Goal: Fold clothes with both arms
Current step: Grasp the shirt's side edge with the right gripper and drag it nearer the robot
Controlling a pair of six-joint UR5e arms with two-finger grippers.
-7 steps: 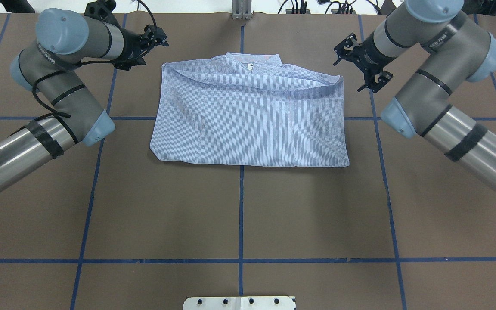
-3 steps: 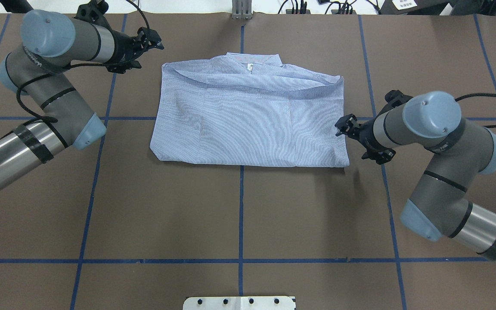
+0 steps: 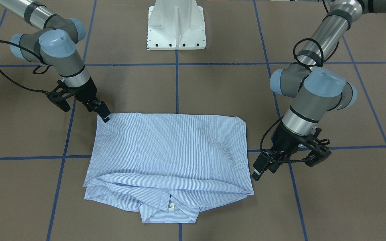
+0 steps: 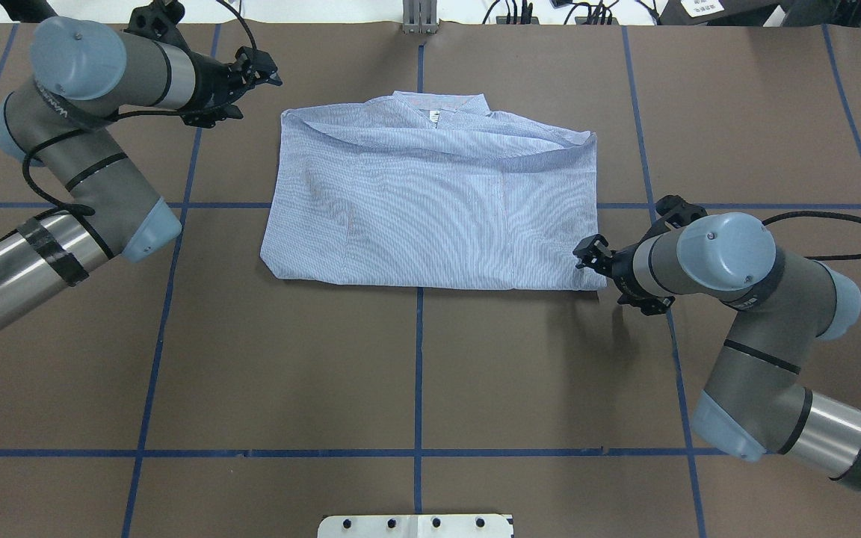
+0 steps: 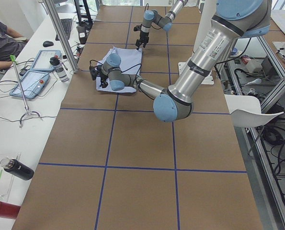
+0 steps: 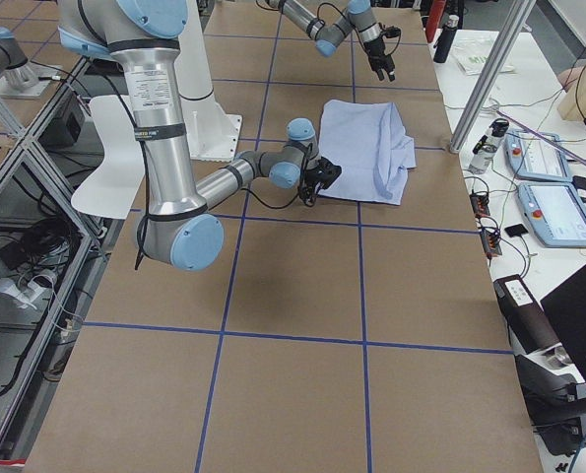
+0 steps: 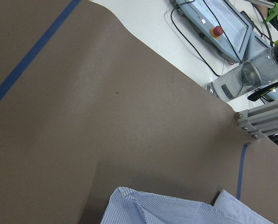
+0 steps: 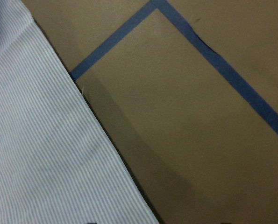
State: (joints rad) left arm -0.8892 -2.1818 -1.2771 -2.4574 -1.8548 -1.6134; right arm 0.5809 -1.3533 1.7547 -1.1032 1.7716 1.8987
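Brown paper table point(image 4: 415, 373), blue tape grid point(image 4: 418, 351). Nearest the robot: white base plate point(image 4: 415, 525) at the table edge.

Right arm point(image 4: 729, 258) lay low over the near right squares. Right gripper point(image 4: 587, 255) was at the near right corner of the shirt point(image 4: 430, 209), its tip over the cloth edge; its jaws stood wide open. Right wrist view gave only striped cloth, bare paper and tape.

Shirt lay folded in a rectangle at mid-table, collar point(image 4: 442, 104) and white label point(image 4: 435, 116) on the far side.

Left gripper point(image 4: 264, 69) hung beside the far left corner, apart from the cloth; jaws open too.

Beyond the far edge: grey teach pendant point(image 7: 218, 21), clear bottle point(image 7: 244, 79), aluminium post point(image 7: 265, 119), and a seated person point(image 5: 1, 40).
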